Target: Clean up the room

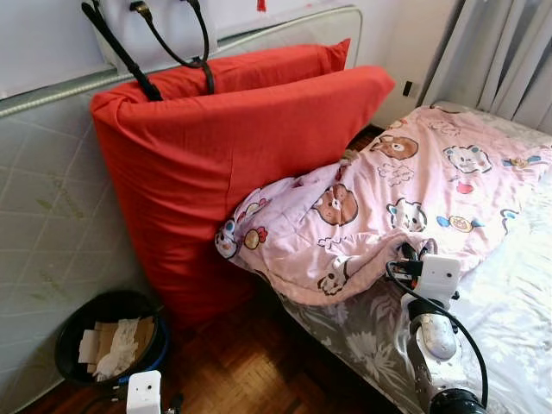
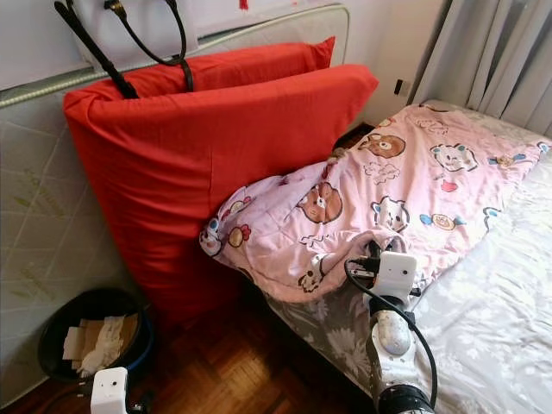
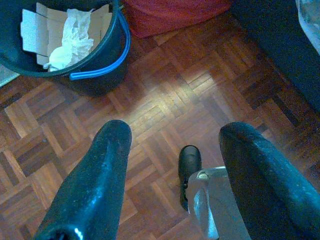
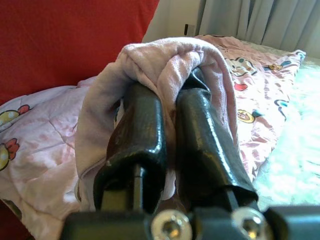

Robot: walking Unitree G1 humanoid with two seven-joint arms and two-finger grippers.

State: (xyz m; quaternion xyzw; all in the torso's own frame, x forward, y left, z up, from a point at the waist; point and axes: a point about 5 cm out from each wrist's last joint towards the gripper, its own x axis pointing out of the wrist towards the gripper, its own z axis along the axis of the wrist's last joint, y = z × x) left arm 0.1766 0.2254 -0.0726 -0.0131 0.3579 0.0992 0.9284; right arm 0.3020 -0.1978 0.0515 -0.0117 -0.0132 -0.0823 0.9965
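A pink cartoon-print blanket [image 1: 405,194] lies rumpled across the bed [image 1: 509,302], bunched at its near left corner. My right gripper [image 4: 167,107] is shut on a fold of that blanket at its near edge, the cloth draped over both black fingers [image 4: 142,130]. From the head, that arm's white wrist [image 1: 438,274] sits at the blanket's hem. My left gripper [image 3: 172,150] hangs open low over the parquet floor [image 3: 170,95], holding nothing.
A large folded red mattress leans against an upright mattress [image 1: 43,216] left of the bed. A black bucket [image 1: 108,336] with cardboard and paper stands on the floor below it. A black-strapped bag [image 1: 164,34] hangs above. Curtains [image 1: 500,52] close the far right.
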